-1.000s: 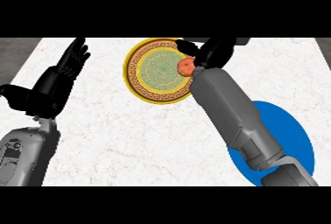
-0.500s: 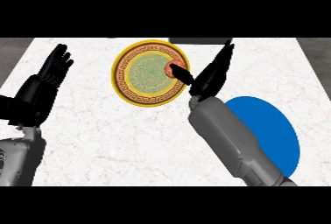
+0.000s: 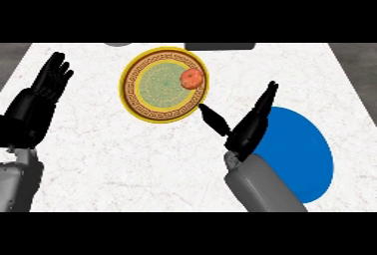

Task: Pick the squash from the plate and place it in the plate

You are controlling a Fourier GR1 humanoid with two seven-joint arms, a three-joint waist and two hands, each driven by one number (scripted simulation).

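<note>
— What do we have closest to us?

— Our two grey forearms come in from the near edge over the white marbled bench (image 3: 132, 164). The right forearm rises from the lower middle and ends in the black right hand (image 3: 247, 130), which is spread apart: the fingers point straight up and away, the thumb sticks out to the left toward the yellow plate. It holds nothing.

— And the other one?

— The left hand (image 3: 38, 99) shows at the left edge, fingers straight and up, open and resting, with nothing in it.

— What lies beside our right hand?

— The blue plate (image 3: 302, 149) sits on the bench to the right. Our right hand and forearm cover its left part, and we see nothing lying on the part that shows.

— Where is the squash?

— Farther out, on the yellow plate (image 3: 137, 99), the one with the patterned brown ring and the green middle. The squash (image 3: 191, 78) is a small orange-red lump on the right side of that plate, close to the rim. Our right thumb tip comes near the plate's lower right rim, but it is apart from the squash.

— Anything beyond that?

— At the far edge of the bench we see a dark grey slab (image 3: 219, 46) and, to its left, a small grey shape (image 3: 117, 44), both cut off so we cannot tell what they are.
</note>
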